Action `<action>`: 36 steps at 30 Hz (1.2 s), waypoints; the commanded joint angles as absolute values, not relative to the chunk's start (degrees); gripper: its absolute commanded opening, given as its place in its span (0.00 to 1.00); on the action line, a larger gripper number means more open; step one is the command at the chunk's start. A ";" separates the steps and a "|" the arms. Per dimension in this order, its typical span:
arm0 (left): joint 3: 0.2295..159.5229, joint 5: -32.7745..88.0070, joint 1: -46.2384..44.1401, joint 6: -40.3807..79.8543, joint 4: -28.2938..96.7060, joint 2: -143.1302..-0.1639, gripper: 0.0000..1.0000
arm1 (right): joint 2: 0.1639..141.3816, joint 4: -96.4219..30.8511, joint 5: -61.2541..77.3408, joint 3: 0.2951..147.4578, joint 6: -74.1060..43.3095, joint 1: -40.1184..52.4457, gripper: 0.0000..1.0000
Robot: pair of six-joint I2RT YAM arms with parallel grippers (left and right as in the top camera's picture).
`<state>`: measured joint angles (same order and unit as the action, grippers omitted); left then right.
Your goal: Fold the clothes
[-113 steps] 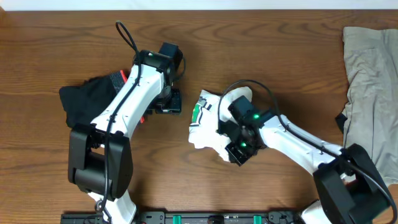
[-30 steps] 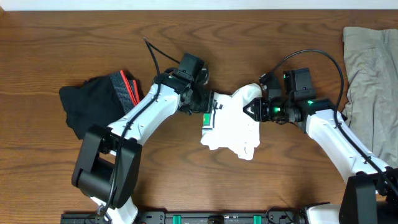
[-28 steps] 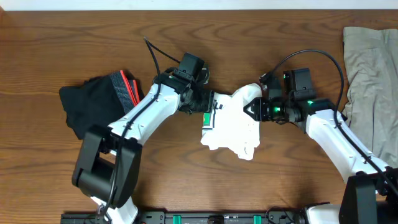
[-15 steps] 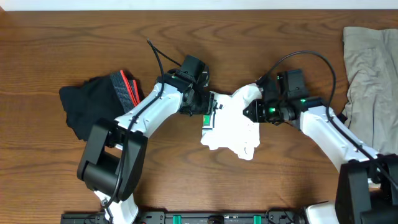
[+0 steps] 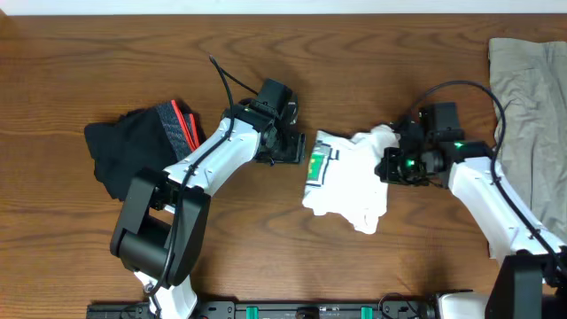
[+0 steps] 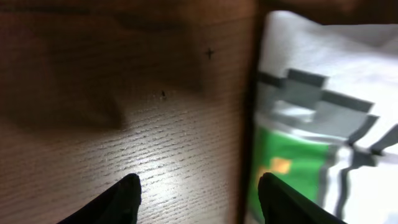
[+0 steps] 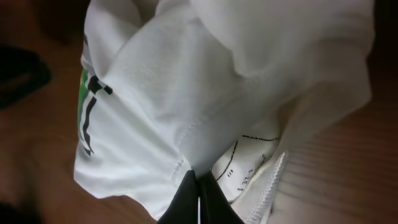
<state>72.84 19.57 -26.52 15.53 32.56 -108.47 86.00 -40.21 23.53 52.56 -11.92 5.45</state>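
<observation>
Now the soft white T-shirt, printed green and dark, lies in a crumpled heap in the middle of the brown wooden table. The right gripper has its fingers pinched tight on a fold at the shirt's edge. The left gripper has its fingers spread apart just beside the shirt's other side, holding nothing. I think the step is pulling the shirt out flat; folding has not begun. Next, the left gripper should slide onto the near edge and close, then both arms pull apart. The black shorts with a red-and-grey band and the floppy grey-brown cloth lie far off at the sides.
</observation>
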 commanded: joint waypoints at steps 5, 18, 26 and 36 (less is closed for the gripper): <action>72.90 19.97 -26.44 14.66 31.92 -109.23 0.63 | 86.26 -41.04 20.58 53.34 -10.66 5.56 0.06; 73.10 25.32 -26.46 14.61 21.19 -108.99 0.83 | 86.04 -38.13 22.87 53.34 -10.22 5.19 0.26; 73.08 25.34 -28.14 14.63 17.50 -111.15 0.83 | 87.42 -34.15 20.73 53.34 -14.90 5.21 0.41; 73.08 25.32 -30.74 14.63 17.91 -115.02 0.78 | 93.03 -30.20 19.70 53.23 -18.06 5.19 0.13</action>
<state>72.84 25.17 -30.68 14.98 17.65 -114.39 92.36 -31.42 20.69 52.56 -17.26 5.32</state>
